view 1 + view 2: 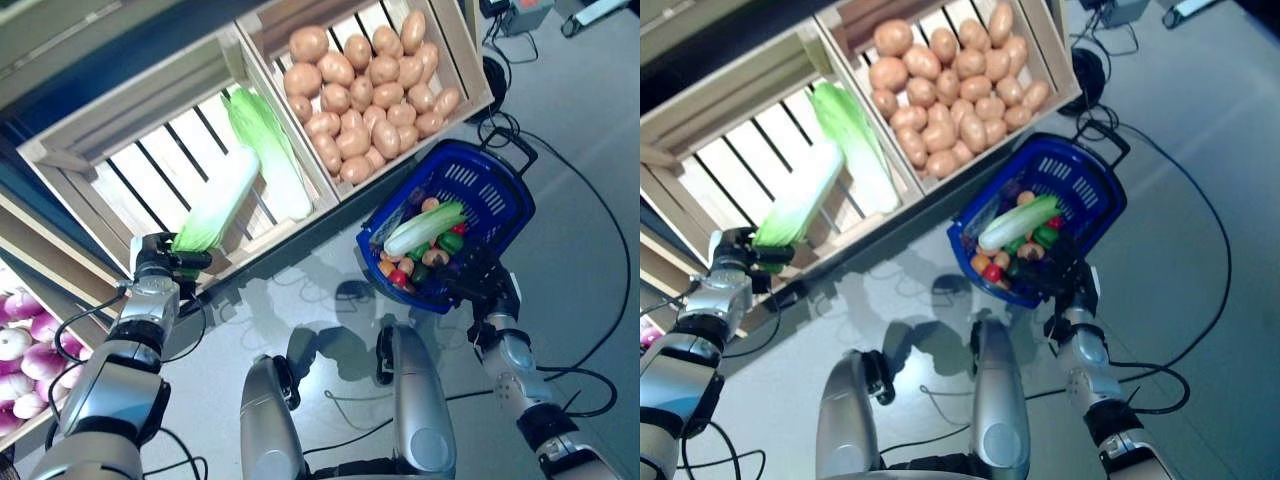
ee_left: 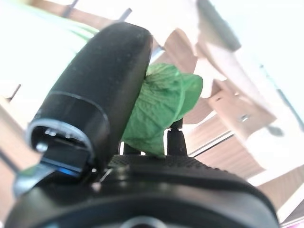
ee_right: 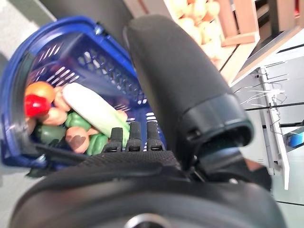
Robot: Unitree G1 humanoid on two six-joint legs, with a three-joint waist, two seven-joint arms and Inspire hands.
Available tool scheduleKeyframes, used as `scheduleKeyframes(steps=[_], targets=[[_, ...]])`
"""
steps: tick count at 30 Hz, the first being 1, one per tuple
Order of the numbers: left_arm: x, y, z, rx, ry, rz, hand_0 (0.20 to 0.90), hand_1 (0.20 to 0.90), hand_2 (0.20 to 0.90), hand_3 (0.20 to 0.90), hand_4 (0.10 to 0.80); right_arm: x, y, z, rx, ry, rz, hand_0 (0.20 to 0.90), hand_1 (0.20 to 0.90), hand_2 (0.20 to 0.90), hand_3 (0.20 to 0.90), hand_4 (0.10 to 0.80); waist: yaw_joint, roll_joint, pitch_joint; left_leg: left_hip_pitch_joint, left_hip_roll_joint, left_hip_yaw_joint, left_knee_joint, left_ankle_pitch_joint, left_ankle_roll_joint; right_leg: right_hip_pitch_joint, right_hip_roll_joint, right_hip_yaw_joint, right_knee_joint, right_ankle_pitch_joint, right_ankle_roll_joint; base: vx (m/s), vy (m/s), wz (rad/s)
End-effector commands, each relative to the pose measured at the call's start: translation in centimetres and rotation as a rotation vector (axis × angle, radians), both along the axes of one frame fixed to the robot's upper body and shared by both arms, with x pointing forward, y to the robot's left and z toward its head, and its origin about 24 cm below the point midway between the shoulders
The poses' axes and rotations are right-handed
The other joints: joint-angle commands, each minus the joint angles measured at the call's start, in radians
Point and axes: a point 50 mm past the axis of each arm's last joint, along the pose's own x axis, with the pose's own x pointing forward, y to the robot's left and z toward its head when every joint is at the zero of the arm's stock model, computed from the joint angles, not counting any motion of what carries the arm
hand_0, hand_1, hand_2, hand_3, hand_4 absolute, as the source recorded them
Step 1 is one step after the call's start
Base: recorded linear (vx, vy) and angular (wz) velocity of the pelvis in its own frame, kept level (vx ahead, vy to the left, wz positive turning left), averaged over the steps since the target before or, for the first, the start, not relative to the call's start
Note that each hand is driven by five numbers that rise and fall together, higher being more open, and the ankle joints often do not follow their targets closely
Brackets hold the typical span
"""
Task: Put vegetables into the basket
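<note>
My left hand (image 1: 158, 262) is shut on the green leafy end of a long napa cabbage (image 1: 220, 205) at the front rail of the wooden crate (image 1: 95, 130). The left wrist view shows green leaves (image 2: 161, 107) pinched between my thumb (image 2: 95, 90) and fingers. The blue basket (image 1: 490, 175) stands on the floor and holds another napa cabbage (image 1: 425, 228), green peppers, a red vegetable and brown ones. My right hand (image 1: 478, 283) is moving at the basket's near rim, fingers straight; it also shows in the right wrist view (image 3: 142, 156).
A second napa cabbage (image 1: 268, 150) lies in the same crate. A crate of potatoes (image 1: 365, 85) stands beside it, right behind the basket. A lower shelf (image 1: 25, 340) sits at the far left. Grey floor (image 1: 590, 130) lies beyond the basket.
</note>
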Motion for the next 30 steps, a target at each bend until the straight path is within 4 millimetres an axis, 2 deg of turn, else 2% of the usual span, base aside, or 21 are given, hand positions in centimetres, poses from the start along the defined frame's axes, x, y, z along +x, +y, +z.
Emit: scheduleKeyframes(steps=[1, 6, 9, 12, 14, 16, 18, 20, 23, 26, 30], targets=[[-0.9, 0.4, 0.3, 0.073, -0.124, 0.010, 0.300, 0.300, 0.300, 0.300, 0.400, -1.4, 0.5, 0.1, -0.031, -0.096, 0.018, 0.900, 0.900, 0.900, 0.900, 0.800, 0.010, 0.027, -0.220, 0.076, -0.025, 0.022, -0.181, 0.107, 0.093, 0.145, -0.046, 0.004, -0.246, 0.151, -0.011, 0.054, -0.013, -0.02], [-2.3, -0.3, -1.9, 0.098, -0.120, 0.055, 0.300, 0.300, 0.300, 0.300, 0.400, -2.5, 1.3, -1.4, -0.020, -0.036, 0.022, 0.900, 0.900, 0.900, 0.900, 0.800, 0.025, 0.038, -0.291, 0.221, -0.050, 0.048, -0.359, 0.177, 0.070, 0.317, -0.031, -0.055, -0.455, 0.205, 0.005, 0.119, -0.018, 0.00], [-3.2, -1.1, -2.8, 0.061, -0.183, 0.075, 0.300, 0.300, 0.300, 0.300, 0.400, -3.1, 1.9, -1.9, -0.008, -0.025, 0.017, 0.900, 0.900, 0.900, 0.900, 0.800, 0.035, 0.044, -0.332, 0.310, -0.070, 0.061, -0.483, 0.227, 0.063, 0.420, -0.025, -0.090, -0.596, 0.252, 0.022, 0.102, -0.032, 0.03], [-3.8, -2.7, -3.7, -0.043, -0.258, 0.063, 0.300, 0.300, 0.300, 0.300, 0.400, -3.6, 2.6, -2.0, -0.011, -0.031, 0.001, 0.900, 0.900, 0.900, 0.900, 0.800, 0.042, 0.051, -0.362, 0.391, -0.095, 0.067, -0.613, 0.276, 0.058, 0.514, -0.012, -0.106, -0.739, 0.304, 0.041, 0.050, -0.018, 0.06], [-4.0, -4.9, -4.1, -0.095, -0.319, 0.015, 0.300, 0.300, 0.300, 0.300, 0.400, -3.4, 3.3, -1.7, 0.047, -0.067, -0.004, 0.900, 0.900, 0.900, 0.900, 0.800, 0.051, 0.054, -0.385, 0.441, -0.117, 0.067, -0.711, 0.315, 0.059, 0.564, -0.003, -0.112, -0.833, 0.359, 0.059, 0.003, -0.027, 0.13], [-4.0, -5.9, -4.2, -0.110, -0.338, -0.011, 0.300, 0.300, 0.300, 0.300, 0.400, -3.4, 3.6, -1.4, 0.056, -0.104, -0.010, 0.900, 0.900, 0.900, 0.900, 0.800, 0.055, 0.055, -0.394, 0.463, -0.124, 0.068, -0.752, 0.328, 0.059, 0.584, 0.001, -0.112, -0.872, 0.381, 0.067, 0.006, -0.026, 0.08], [-3.8, -7.6, -3.8, -0.135, -0.388, -0.072, 0.300, 0.300, 0.300, 0.300, 0.400, -3.2, 4.0, -1.2, 0.128, -0.126, 0.000, 0.900, 0.900, 0.900, 0.900, 0.800, 0.063, 0.056, -0.408, 0.492, -0.135, 0.060, -0.817, 0.344, 0.060, 0.612, 0.010, -0.114, -0.929, 0.412, 0.077, 0.012, -0.036, 0.01], [-3.4, -10.1, -2.5, -0.168, -0.456, -0.192, 0.300, 0.300, 0.300, 0.300, 0.400, -2.9, 4.9, -1.0, 0.268, -0.161, 0.039, 0.900, 0.900, 0.900, 0.900, 0.800, 0.076, 0.055, -0.422, 0.528, -0.149, 0.050, -0.887, 0.358, 0.065, 0.645, 0.022, -0.125, -0.982, 0.438, 0.084, 0.008, -0.043, 0.02], [-3.3, -11.9, -1.6, -0.201, -0.501, -0.266, 0.300, 0.300, 0.300, 0.300, 0.400, -2.7, 5.5, -0.7, 0.351, -0.194, 0.082, 0.900, 0.900, 0.900, 0.900, 0.800, 0.082, 0.051, -0.430, 0.531, -0.154, 0.039, -0.900, 0.353, 0.067, 0.660, 0.031, -0.130, -1.014, 0.452, 0.085, -0.010, -0.029, 0.04], [-3.4, -14.8, -0.6, -0.201, -0.550, -0.389, 0.300, 0.300, 0.300, 0.300, 0.400, -2.2, 6.4, 0.1, 0.440, -0.252, 0.135, 0.900, 0.900, 0.900, 0.900, 0.800, 0.093, 0.038, -0.441, 0.537, -0.156, 0.038, -0.900, 0.339, 0.071, 0.663, 0.040, -0.125, -1.029, 0.457, 0.084, -0.016, -0.040, 0.03], [-3.8, -16.5, 0.1, -0.192, -0.566, -0.500, 0.300, 0.300, 0.300, 0.300, 0.400, -1.6, 7.0, 1.1, 0.505, -0.314, 0.195, 0.900, 0.900, 0.900, 0.900, 0.800, 0.104, 0.026, -0.446, 0.553, -0.150, 0.049, -0.900, 0.328, 0.075, 0.675, 0.044, -0.129, -1.029, 0.456, 0.082, 0.032, -0.056, -0.02]])
